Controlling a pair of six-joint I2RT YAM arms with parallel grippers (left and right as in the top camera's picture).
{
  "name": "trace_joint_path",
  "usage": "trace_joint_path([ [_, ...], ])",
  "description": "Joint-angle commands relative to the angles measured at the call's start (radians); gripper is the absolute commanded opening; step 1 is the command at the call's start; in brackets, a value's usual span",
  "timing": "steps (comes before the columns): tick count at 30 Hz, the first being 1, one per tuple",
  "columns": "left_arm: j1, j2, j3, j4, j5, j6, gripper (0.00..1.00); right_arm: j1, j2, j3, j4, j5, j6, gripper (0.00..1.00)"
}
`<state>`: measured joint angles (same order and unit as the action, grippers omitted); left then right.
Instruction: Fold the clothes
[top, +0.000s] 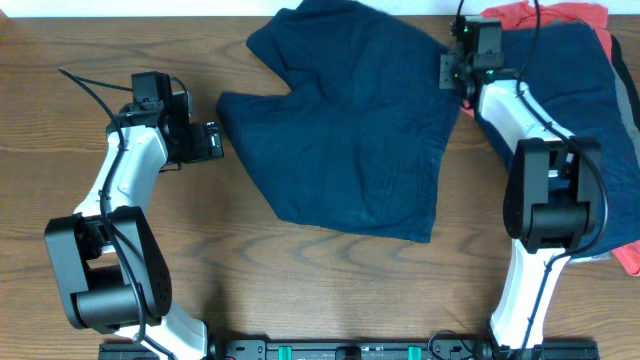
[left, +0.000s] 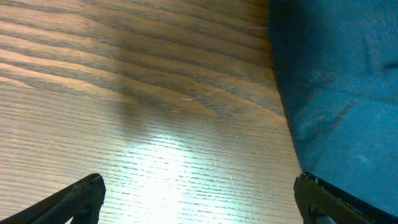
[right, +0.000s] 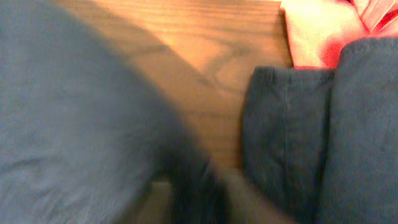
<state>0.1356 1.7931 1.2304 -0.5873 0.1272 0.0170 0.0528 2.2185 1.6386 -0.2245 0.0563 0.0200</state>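
So, the navy shorts (top: 350, 120) are lying spread open around the middle of the table (top: 120, 40). There's a V-shaped notch on their left side where the two legs split. They're mostly flat, just a bit rumpled at the far end.

The left gripper (top: 218, 140) sits just beside the left edge of the shorts, low over the wood. Its jaws are as wide as they go with nothing in them. In the wrist view, the two fingers (left: 81, 196) sit out at the bottom corners with bare table between them. The navy fabric edge runs right by the right-hand one, and I can't tell if it's touching.

The right gripper (top: 463, 70) is over at the far right edge of the shorts, near the strip of wood between them and the pile on the right. Its wrist view is a blurry mess, so I honestly can't tell whether the slightly open jaws have got any cloth.

That pile is another navy garment (top: 570, 90) with a coral-red garment (top: 545, 15) peeking out at the far edge and again at the near right corner.
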Motion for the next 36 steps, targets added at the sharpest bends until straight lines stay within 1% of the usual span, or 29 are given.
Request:
trace_joint_path([
  [1,0.002,-0.014,0.017,-0.003,0.041,-0.023,0.98,-0.001,-0.007,0.105,-0.113,-0.098,-0.068,0.99],
  [6,-0.004,-0.001,0.016,-0.003,0.053,-0.023,0.98,0.023,-0.072,0.225,-0.376,-0.159,-0.069,0.99],
  [9,-0.02,0.014,0.006,0.008,0.053,-0.022,0.98,0.05,-0.121,0.237,-0.476,-0.232,-0.069,0.99],
  [12,-0.048,0.043,-0.018,0.059,0.058,-0.022,0.98,0.087,-0.148,0.237,-0.556,-0.249,-0.069,0.99],
  [16,-0.09,0.096,-0.024,0.091,0.108,-0.021,0.98,0.128,-0.149,0.237,-0.622,-0.248,-0.069,0.99],
  [21,-0.142,0.136,-0.024,0.117,0.146,-0.022,0.98,0.154,-0.148,0.231,-0.637,-0.248,-0.06,0.99],
  [27,-0.181,0.186,-0.024,0.149,0.146,-0.023,0.98,0.158,-0.148,0.231,-0.639,-0.248,0.031,0.99],
  [29,-0.189,0.198,-0.024,0.156,0.146,-0.025,0.85,0.158,-0.148,0.23,-0.643,-0.248,0.035,0.98],
  [30,-0.193,0.203,-0.024,0.156,0.146,-0.032,0.73,0.158,-0.148,0.229,-0.646,-0.248,0.036,0.98],
  [31,-0.195,0.205,-0.024,0.156,0.146,-0.04,0.6,0.159,-0.148,0.226,-0.65,-0.248,0.036,0.96],
  [33,-0.198,0.205,-0.024,0.156,0.148,-0.05,0.24,0.161,-0.148,0.217,-0.659,-0.247,0.055,0.95],
  [34,-0.199,0.204,-0.024,0.156,0.15,-0.06,0.1,0.161,-0.148,0.211,-0.668,-0.248,0.066,0.95],
  [35,-0.199,0.204,-0.024,0.155,0.15,-0.068,0.06,0.161,-0.148,0.208,-0.682,-0.248,0.08,0.94],
  [36,-0.198,0.2,-0.024,0.146,0.149,-0.076,0.06,0.161,-0.148,0.204,-0.699,-0.248,0.091,0.94],
])
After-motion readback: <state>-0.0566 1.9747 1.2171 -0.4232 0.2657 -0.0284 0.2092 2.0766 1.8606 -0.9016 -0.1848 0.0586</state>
